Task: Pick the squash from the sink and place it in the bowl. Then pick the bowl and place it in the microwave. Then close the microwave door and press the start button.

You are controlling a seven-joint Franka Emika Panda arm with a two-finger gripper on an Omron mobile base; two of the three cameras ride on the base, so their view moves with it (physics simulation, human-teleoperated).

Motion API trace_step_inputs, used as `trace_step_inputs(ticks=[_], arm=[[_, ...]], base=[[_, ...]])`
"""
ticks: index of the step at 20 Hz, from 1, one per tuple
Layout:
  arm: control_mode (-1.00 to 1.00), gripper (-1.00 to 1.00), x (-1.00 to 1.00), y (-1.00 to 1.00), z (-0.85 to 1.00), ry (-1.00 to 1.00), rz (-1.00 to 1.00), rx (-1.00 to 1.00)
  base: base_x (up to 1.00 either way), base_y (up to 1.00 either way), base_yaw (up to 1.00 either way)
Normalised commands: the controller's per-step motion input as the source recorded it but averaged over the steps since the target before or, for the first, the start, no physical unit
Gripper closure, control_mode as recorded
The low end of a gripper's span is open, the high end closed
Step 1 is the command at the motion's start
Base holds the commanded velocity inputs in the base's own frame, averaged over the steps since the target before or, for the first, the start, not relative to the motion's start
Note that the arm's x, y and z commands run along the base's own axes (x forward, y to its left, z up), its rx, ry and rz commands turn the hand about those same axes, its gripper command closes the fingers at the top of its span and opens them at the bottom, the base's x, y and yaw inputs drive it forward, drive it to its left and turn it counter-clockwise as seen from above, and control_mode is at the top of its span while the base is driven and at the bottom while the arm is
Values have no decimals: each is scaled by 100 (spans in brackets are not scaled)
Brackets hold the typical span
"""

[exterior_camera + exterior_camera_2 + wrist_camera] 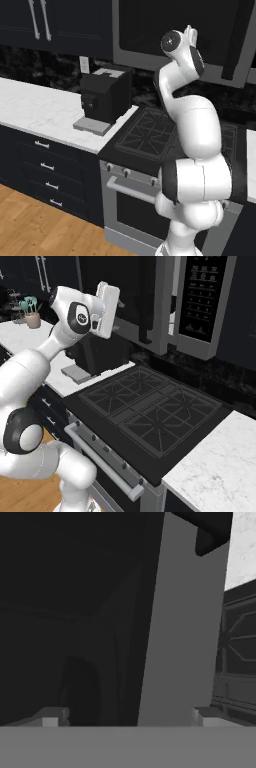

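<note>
Arm raised at the over-range microwave, jaws spread wide, nothing held.

The wide dark grey microwave door (pixel 150 301) with its big dark window hangs swung out over the black gas stovetop (pixel 150 411); its grey edge fills mid hand view (pixel 182 627). The two-finger gripper (pixel 127 717) sits close against that door, fingertips (pixel 50 717) far apart. Black coffee machine (pixel 105 95) stands on the white marble counter (pixel 35 110) left of the stove. Open room over the burners; door edge close to the hand.
</note>
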Motion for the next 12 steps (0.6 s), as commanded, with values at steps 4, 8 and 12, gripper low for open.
trace_step_inputs(ticks=[4,8,12], arm=[[-100,-100,66,-36,0,3,-2,5],[-100,-100,72,-32,-9,0,-1,3],[-100,-100,69,-19,-25,0,0,0]], base=[[0,0,0],[0,0,0],[0,0,0]])
